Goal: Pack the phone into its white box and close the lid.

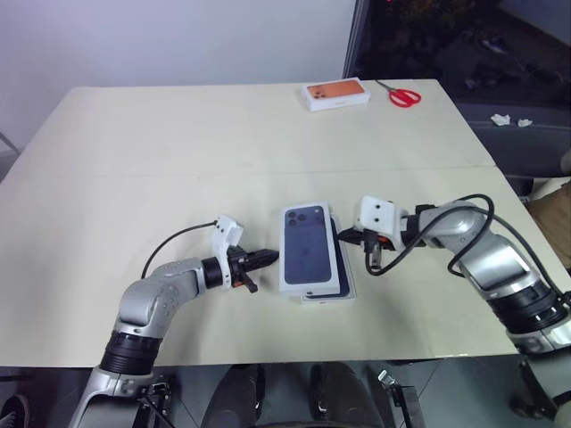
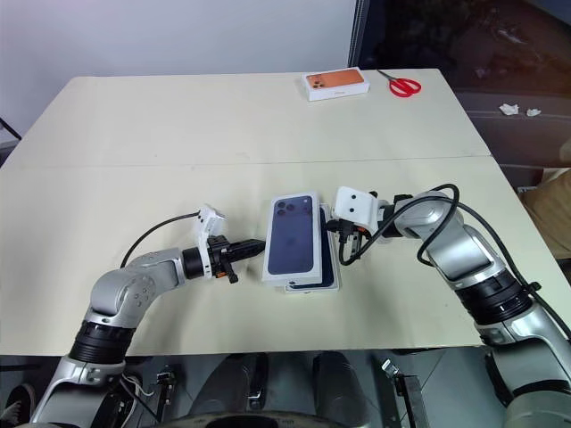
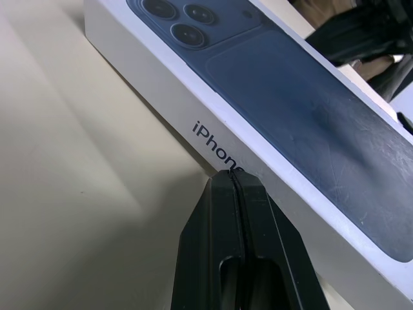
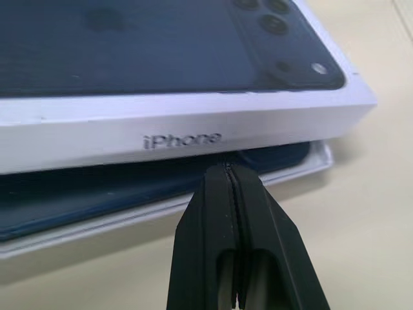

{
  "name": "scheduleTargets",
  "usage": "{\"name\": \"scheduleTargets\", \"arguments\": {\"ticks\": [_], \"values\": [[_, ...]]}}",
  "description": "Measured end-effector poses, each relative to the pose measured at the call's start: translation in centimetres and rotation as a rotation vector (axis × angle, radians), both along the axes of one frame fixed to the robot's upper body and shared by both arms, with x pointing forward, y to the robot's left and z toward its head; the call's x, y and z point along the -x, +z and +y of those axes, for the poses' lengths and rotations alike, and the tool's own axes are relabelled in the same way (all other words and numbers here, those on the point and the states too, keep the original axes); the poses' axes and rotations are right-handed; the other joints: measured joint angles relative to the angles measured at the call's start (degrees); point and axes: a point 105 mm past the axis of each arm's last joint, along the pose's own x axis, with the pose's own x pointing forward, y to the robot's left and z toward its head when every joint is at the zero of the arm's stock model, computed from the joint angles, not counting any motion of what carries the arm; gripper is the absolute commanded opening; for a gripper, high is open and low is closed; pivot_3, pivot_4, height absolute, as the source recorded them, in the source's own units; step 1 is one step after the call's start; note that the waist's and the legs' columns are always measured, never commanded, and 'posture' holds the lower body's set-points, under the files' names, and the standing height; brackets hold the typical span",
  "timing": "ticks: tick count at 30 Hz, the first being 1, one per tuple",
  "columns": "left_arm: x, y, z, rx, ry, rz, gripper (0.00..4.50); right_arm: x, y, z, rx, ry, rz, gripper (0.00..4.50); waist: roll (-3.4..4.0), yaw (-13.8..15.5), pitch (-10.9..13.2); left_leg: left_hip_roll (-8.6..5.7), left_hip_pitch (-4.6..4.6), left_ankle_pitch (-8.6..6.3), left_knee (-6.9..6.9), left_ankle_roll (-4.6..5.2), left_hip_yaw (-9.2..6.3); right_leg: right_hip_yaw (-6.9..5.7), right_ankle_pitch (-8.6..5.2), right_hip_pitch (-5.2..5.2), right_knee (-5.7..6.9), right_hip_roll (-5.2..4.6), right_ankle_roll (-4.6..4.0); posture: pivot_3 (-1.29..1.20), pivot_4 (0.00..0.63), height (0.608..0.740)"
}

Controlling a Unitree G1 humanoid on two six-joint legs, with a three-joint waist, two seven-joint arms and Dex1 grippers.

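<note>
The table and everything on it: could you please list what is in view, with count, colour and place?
table: one, cream, spanning the scene.
lid: one, white with a dark blue phone print, near the table's middle, lying askew over the white box.
white box: one, white, under the lid, its rim sticking out on the right side.
phone: one, dark navy, inside the white box, partly covered by the lid.
box with orange top: one, white and orange, far edge of the table.
scissors: one pair, red handles, right of the orange-topped box.
left gripper: one, black, shut, tips at the lid's left side.
right gripper: one, black, shut, at the lid's right side.
</note>
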Motion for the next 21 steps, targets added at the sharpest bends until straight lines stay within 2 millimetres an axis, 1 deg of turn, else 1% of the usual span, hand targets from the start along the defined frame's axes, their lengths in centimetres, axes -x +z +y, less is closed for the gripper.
{"name": "scheduleTargets", "arguments": {"ticks": [4, 9, 18, 21], "values": [[0.2, 0.4, -0.2, -0.003, -0.007, -0.006, 0.0, 0.2, 0.3, 0.4, 0.007, 0.005, -0.013, 0.03, 0.0, 0.0, 0.0, 0.0, 0.0, 0.0, 0.0, 0.0, 0.0, 0.0, 0.0, 0.0, 0.0, 0.0, 0.0, 0.0, 0.15, 0.74], [0.8, 1.1, -0.6, 0.002, -0.047, -0.009, 0.0, 0.2, -0.1, 0.0, 0.023, -0.006, -0.01, 0.03, 0.0, 0.0, 0.0, 0.0, 0.0, 0.0, 0.01, 0.0, 0.0, 0.0, 0.0, 0.02, 0.0, 0.0, 0.0, 0.0, 0.15, 0.74], [1.0, 1.0, -0.9, 0.005, -0.062, -0.002, 0.0, 1.3, -0.4, -0.5, 0.045, 0.006, 0.029, 0.03, 0.0, 0.0, 0.0, -0.01, 0.0, 0.0, 0.02, 0.0, 0.0, -0.01, 0.0, 0.03, 0.01, 0.0, 0.0, 0.0, 0.15, 0.74], [1.0, 0.9, -1.1, 0.009, -0.067, 0.003, 0.0, 1.8, -0.6, -1.0, 0.069, 0.008, 0.04, 0.03, 0.0, 0.0, 0.0, -0.01, 0.0, 0.0, 0.03, 0.0, 0.0, -0.01, 0.0, 0.03, 0.01, 0.0, 0.0, 0.0, 0.15, 0.74]]}}
